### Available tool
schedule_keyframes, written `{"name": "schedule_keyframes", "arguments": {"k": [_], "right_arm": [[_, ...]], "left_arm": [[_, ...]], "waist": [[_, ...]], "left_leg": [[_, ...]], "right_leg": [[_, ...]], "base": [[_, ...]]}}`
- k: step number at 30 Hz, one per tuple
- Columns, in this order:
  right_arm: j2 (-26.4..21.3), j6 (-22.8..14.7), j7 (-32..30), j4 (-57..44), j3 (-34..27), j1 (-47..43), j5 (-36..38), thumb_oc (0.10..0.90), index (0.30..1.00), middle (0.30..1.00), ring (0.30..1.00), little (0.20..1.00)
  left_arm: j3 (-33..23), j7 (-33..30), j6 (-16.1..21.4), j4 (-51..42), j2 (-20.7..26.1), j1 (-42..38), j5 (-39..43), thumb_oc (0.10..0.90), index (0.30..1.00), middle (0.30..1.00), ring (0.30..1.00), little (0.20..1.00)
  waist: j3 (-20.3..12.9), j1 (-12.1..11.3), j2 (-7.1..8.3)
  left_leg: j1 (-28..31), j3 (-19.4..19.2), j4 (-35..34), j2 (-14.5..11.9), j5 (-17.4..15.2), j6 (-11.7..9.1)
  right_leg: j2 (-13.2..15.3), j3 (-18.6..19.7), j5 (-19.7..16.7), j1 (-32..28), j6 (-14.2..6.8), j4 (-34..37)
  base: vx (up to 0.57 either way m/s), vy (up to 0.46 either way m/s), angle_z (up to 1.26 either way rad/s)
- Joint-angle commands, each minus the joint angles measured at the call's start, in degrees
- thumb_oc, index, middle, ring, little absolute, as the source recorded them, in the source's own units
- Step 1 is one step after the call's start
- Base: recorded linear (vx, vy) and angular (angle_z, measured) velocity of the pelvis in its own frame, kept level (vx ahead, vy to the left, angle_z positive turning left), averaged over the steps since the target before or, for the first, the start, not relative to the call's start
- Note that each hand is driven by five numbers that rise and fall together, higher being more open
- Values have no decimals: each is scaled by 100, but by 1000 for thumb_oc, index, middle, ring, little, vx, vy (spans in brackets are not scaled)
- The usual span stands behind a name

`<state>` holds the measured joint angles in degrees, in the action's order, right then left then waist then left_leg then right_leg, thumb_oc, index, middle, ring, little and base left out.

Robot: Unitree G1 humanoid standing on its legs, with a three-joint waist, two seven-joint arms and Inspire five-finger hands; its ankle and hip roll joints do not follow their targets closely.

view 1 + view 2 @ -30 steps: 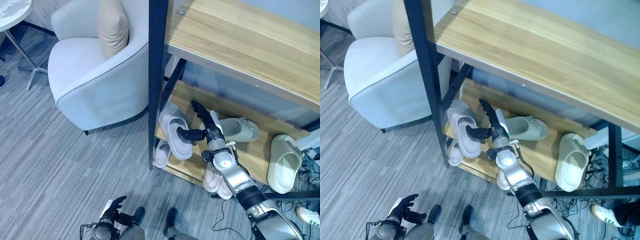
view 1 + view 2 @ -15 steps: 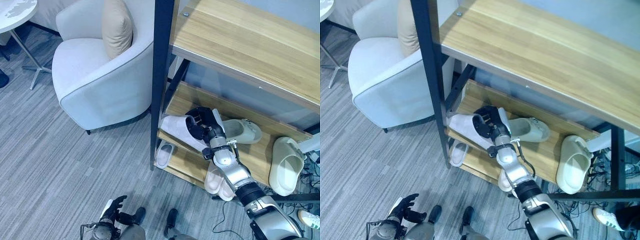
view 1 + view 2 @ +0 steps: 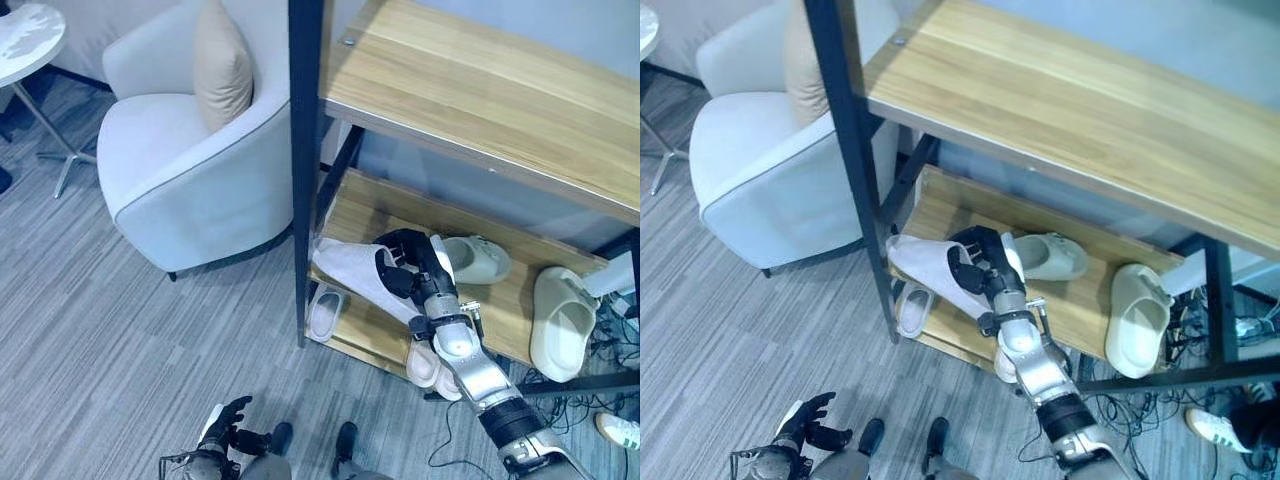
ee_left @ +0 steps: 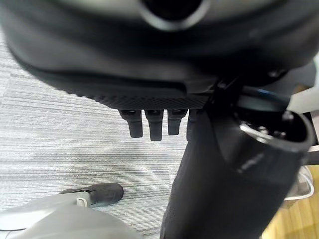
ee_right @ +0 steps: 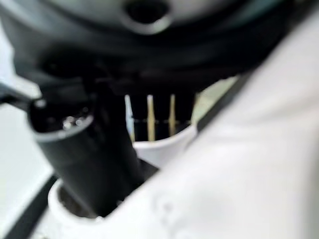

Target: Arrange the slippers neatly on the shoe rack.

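Where the right hand [image 3: 408, 262] reaches into the lower level of the wooden shoe rack with black metal posts [image 3: 470, 95], its dark fingers and thumb are curled round the pale white closed-toe slipper [image 3: 352, 270], clamping it near its middle. The right wrist view confirms this: the thumb [image 5: 94, 164] is set inside the slipper's opening while the fingers [image 5: 159, 117] wrap over the white upper. The held slipper lies tilted, with one end pointing toward the rack's black front post [image 3: 301, 150] and projecting past the front edge of the lower shelf [image 3: 395, 205].

A beige clog-style slipper [image 3: 478, 258] lies on the lower shelf just beyond the hand. A second beige clog-style slipper [image 3: 558, 322] lies at the shelf's right end, well apart from the first. On the bottom level, a small white slipper [image 3: 325, 311] lies near the front post, and a pale pink slipper [image 3: 428, 364] lies beneath the right forearm.

The left hand [image 3: 222, 425] hangs low over the grey striped carpet [image 3: 100, 330], its fingers relaxed and apart, holding nothing.

No writing or brand marking is legible on any item.

A white upholstered armchair [image 3: 190, 170] with a tan cushion [image 3: 220, 70] stands left of the rack.
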<state>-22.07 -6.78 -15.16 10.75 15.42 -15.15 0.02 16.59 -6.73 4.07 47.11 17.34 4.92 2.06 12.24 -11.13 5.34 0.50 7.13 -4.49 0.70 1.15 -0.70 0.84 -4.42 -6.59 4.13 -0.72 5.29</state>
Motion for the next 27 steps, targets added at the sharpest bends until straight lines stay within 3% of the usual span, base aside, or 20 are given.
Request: {"name": "schedule_keyframes", "arguments": {"k": [1, 11, 19, 24, 25, 27], "right_arm": [[-295, -669, -87, -949, -458, -218, -354, 400, 300, 300, 300, 300], [-429, -884, 172, -2323, -640, 702, -588, 400, 300, 300, 300, 300], [-790, -1005, 615, -2887, -623, 1505, -730, 400, 300, 300, 300, 300], [-984, -1017, 751, -2832, -441, 1494, -829, 400, 300, 300, 300, 300], [-1032, -1025, 777, -2804, -357, 1404, -761, 400, 300, 300, 300, 300], [-1051, -1021, 792, -2763, -291, 1323, -737, 400, 300, 300, 300, 300]], "left_arm": [[159, 78, 204, 47, -280, 177, -135, 800, 900, 900, 900, 900], [245, 85, 252, 77, -437, 172, -274, 800, 900, 900, 900, 900], [318, 127, 351, 73, -534, 99, -309, 800, 900, 900, 900, 900], [438, 116, 431, 109, -636, -29, -236, 800, 900, 900, 900, 900], [504, 80, 459, 66, -662, -132, -155, 800, 900, 900, 900, 900], [525, 70, 477, 83, -671, -225, -139, 800, 900, 900, 900, 900]], "waist": [[-459, 86, -31], [-506, 421, -155], [-282, 784, -312], [-63, 965, -460], [84, 1063, -491], [152, 1071, -477]], "left_leg": [[-141, -125, -51, 121, 143, 143], [-168, -298, -51, 95, 157, 91], [-240, -536, -51, 74, 169, 103], [-439, -895, -51, 61, 210, 157], [-541, -1107, -17, 48, 224, 188], [-631, -1243, 77, 44, 200, 207]], "right_leg": [[47, 52, 230, -490, -307, -29], [69, 119, 165, -421, -347, -29], [67, 362, 34, -210, -378, -29], [61, 676, -169, 171, -442, -58], [54, 841, -240, 400, -467, -174], [35, 970, -241, 559, -474, -295]], "base": [[-1, -10, -4], [-7, -3, -3], [-63, -16, -17], [-145, 31, -43], [-170, 46, -44], [-164, 36, -71]]}}
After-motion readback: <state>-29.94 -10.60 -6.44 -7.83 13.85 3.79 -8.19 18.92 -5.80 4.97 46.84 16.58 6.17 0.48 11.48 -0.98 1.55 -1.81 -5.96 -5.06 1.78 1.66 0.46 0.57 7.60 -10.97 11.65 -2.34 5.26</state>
